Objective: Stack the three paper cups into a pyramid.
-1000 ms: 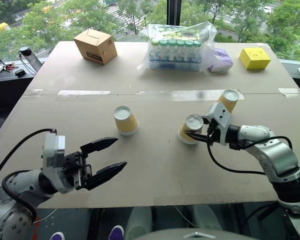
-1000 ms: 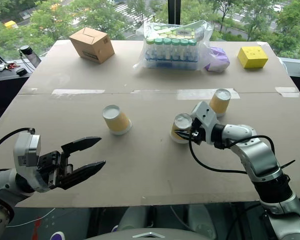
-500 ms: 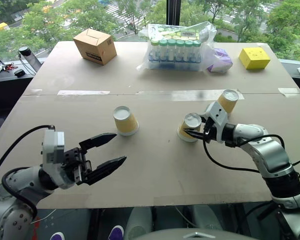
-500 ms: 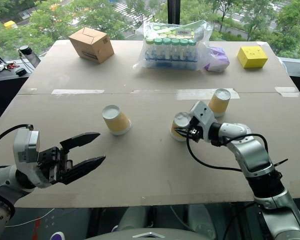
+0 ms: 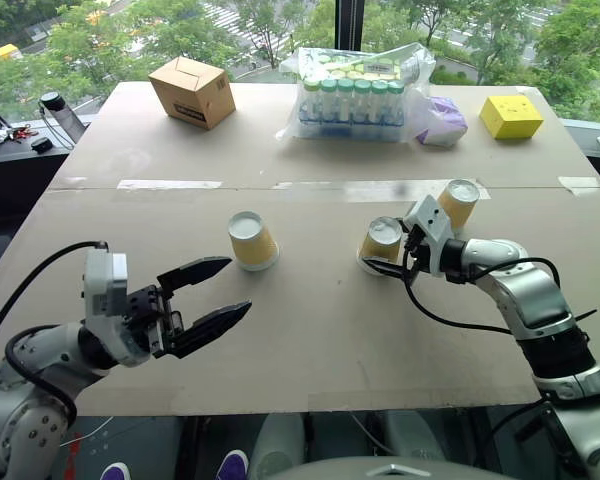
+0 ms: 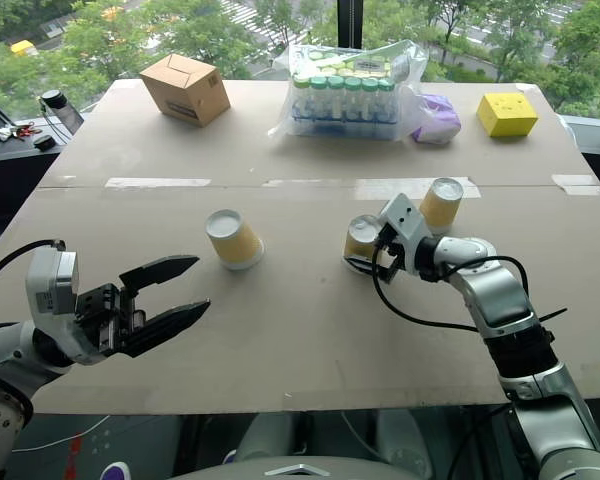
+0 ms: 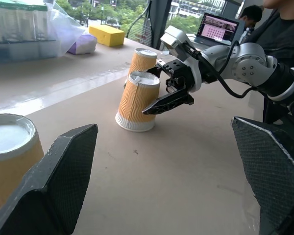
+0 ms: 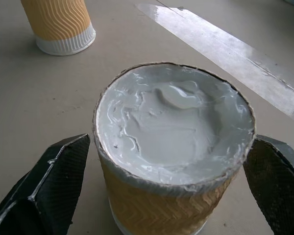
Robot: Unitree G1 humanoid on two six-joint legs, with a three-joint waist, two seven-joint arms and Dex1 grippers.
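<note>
Beige counter [image 5: 310,330]: right gripper [image 5: 392,252], jaws spread around the middle cup [image 5: 382,240], has placed it; next, fetch another. Left gripper [image 5: 202,300] open, empty.

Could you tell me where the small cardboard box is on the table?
The cardboard box sits at the table's far left, left of the wrapped pack of bottles.

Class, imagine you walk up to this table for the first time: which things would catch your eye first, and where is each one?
Three upside-down yellow paper cups stand apart on the table: the left cup, the middle cup and the right cup. The right gripper has its black fingers open on either side of the middle cup, while the left gripper hangs open near the table's front edge. A wrapped pack of green-capped bottles sits at the back.
</note>
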